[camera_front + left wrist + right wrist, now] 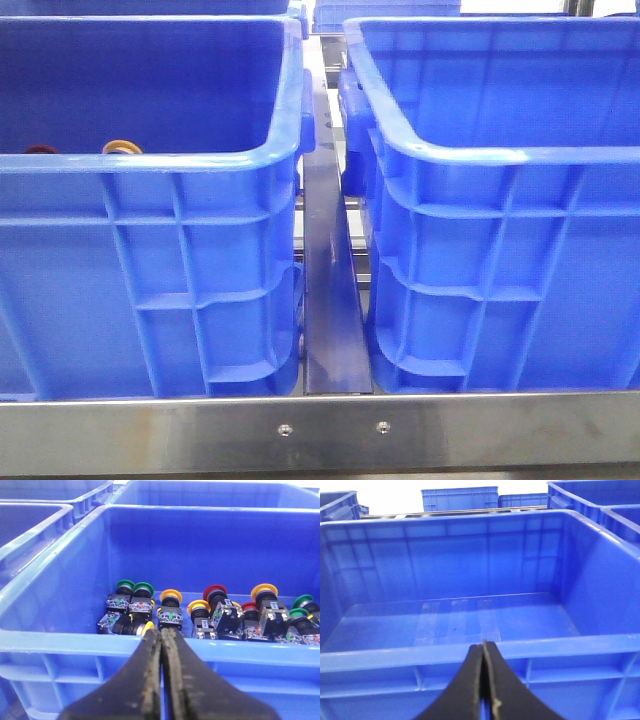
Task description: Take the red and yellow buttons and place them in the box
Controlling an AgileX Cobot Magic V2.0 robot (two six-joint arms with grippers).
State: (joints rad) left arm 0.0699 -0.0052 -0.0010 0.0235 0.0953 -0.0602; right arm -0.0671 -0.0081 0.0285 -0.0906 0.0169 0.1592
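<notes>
Both end effectors were pressed together and held nothing. The left end effector hovered just outside the near rim of the left crate, where a red button and a yellow button lay among others. The right end effector faced the box.

Bright even overhead light, blown-out white background above the crates, soft glare on rims, close jaws blurred

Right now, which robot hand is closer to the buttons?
Left. The left gripper, shut, hangs just outside the near wall of the crate holding the buttons. The right gripper, also shut, faces the other crate, which has no buttons.
</notes>
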